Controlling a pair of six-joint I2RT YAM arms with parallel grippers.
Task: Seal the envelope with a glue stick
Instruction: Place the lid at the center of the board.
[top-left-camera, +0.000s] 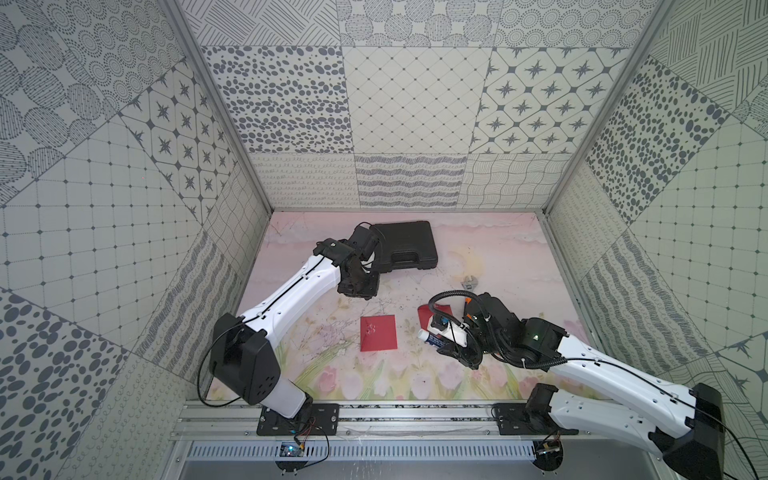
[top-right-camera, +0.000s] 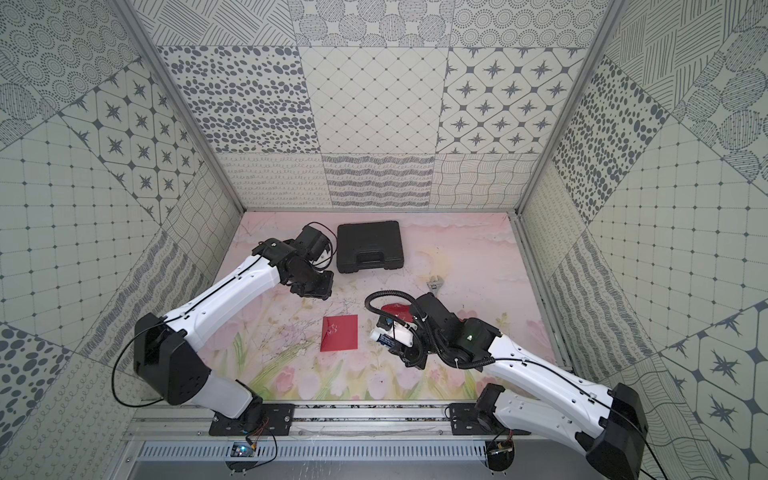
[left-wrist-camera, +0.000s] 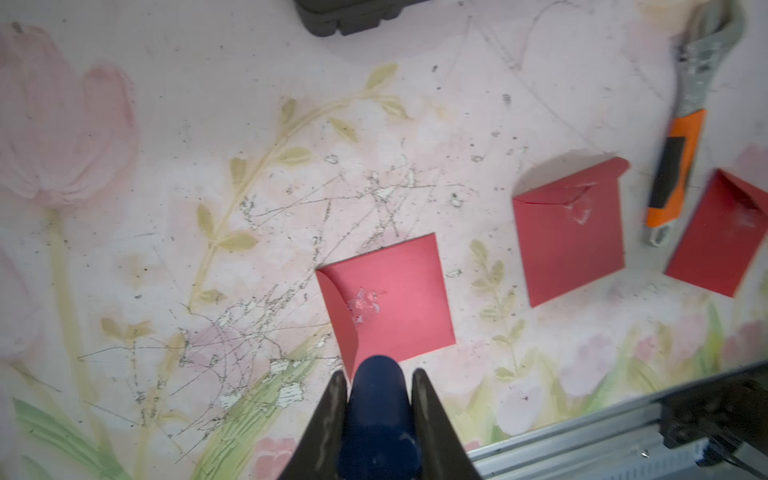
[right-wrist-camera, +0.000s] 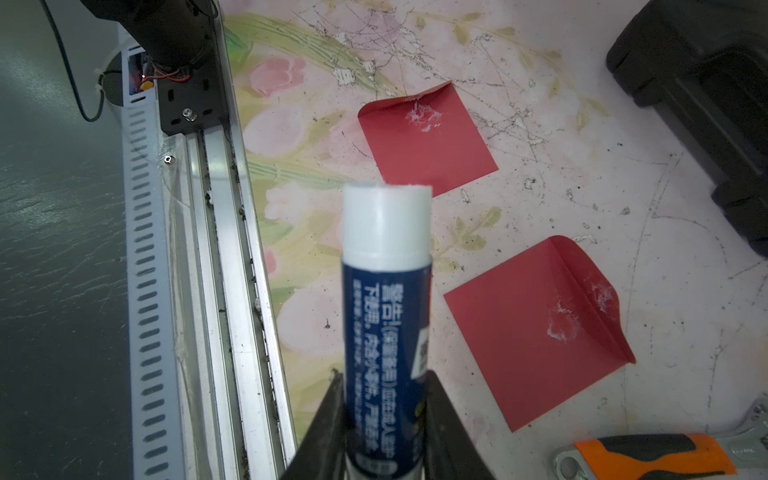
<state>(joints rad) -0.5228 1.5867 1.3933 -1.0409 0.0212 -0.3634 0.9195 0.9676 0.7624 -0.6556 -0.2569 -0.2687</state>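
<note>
Short cylindrical glue stick (right-wrist-camera: 386, 311), navy printed label, white collar. It was uncapped and lay lengthwise in your right gripper (right-wrist-camera: 384, 378), jaws clamped on the lower barrel, open white tip pointing away from the wrist. In both top views you had it hanging over the pink floral table mat (top-left-camera: 316, 374), just beside the square red paper envelope (top-left-camera: 378, 332) at mid-table and not touching it. Your left gripper (left-wrist-camera: 378, 374) was pinched on the dark navy-blue plastic cap (left-wrist-camera: 376, 415), well apart from the stick.

Handling, my read: the stick is light and rigid, with a smooth plastic barrel. It could twist or slide in the jaws once you press down, so hold it on the labelled barrel as you did, never on the white collar. The glue core is soft and smears, so go light on pressure. The envelope is thin paper and will likely skate or buckle on the mat unless it is pinned.

A second red envelope (right-wrist-camera: 536, 328) lay nearer your right arm. A third red envelope (left-wrist-camera: 723, 232) lay past the orange-and-black-handled adjustable wrench (left-wrist-camera: 673, 174). All three showed white smears by the flap, and I couldn't tell which one you meant to seal. A black hard plastic case (top-left-camera: 407, 245) sat at the back.
</note>
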